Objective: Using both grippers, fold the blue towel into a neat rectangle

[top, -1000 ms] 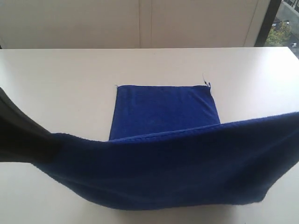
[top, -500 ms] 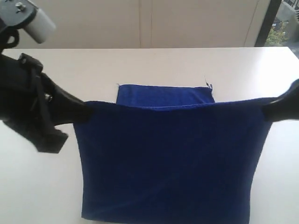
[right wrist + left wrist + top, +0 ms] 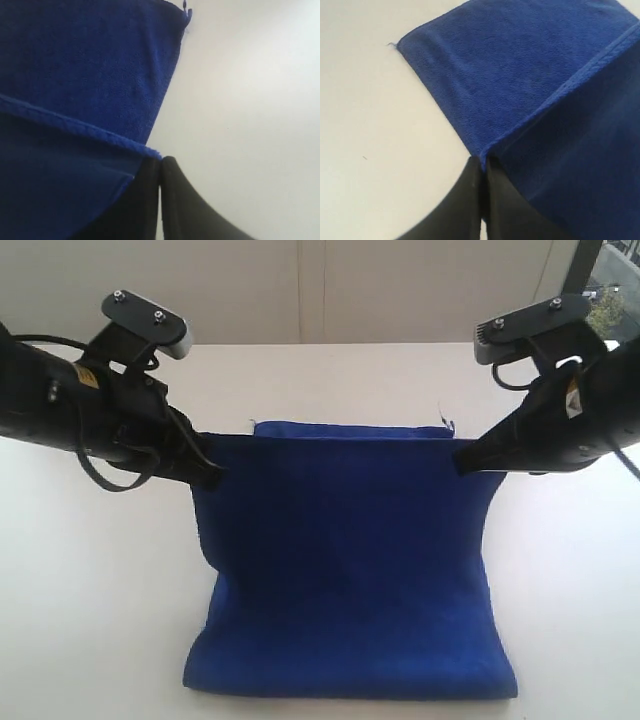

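exterior view: the blue towel (image 3: 350,560) is held taut by two corners over its far half on the counter (image 3: 100,620), left pincer (image 3: 208,472) and right pincer (image 3: 463,458) each clamped on one; laying down is judged left.

towel (image 3: 345,560) mid worktop (image 3: 90,620); left gripper (image 3: 210,475) on its far-left corner, right gripper (image 3: 462,460) on its far-right corner, fold at near edge.
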Available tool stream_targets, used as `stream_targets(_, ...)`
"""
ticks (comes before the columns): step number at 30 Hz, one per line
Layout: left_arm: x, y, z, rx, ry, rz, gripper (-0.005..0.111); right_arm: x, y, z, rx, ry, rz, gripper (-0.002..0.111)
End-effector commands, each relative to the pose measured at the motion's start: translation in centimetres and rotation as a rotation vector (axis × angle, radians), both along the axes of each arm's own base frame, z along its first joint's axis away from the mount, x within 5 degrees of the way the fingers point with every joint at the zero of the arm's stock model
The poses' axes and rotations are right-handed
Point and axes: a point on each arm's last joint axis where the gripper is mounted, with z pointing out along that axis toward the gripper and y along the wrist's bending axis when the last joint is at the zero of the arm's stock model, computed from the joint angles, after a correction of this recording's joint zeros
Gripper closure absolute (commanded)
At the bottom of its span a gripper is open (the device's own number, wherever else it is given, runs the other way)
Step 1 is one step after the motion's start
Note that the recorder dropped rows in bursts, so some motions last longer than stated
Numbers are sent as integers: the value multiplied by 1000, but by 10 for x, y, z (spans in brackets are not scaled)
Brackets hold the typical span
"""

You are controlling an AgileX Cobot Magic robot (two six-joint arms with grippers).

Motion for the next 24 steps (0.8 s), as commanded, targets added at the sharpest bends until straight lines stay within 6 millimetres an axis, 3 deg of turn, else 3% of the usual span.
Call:
stream_targets(1,16,-3,-19,10,-4,30,107,22,-3,-25,-2,18,-29,108)
stream_targets(7,27,-7,-32,5,-38,53,107,44,-4,-24,-19,11,-51,108)
stream_targets(14,38,-12,-15,-27,-102,58,107,56,-8,-2,-44,-11,-88,108)
stream_targets(17,46,-15,-16,-22,-88,59,107,62,-6,-11,-40,-7,-79,108)
stream_targets(24,65,-27,-46,20,-17,55,107,78,2,-44,-14,20,-66,108)
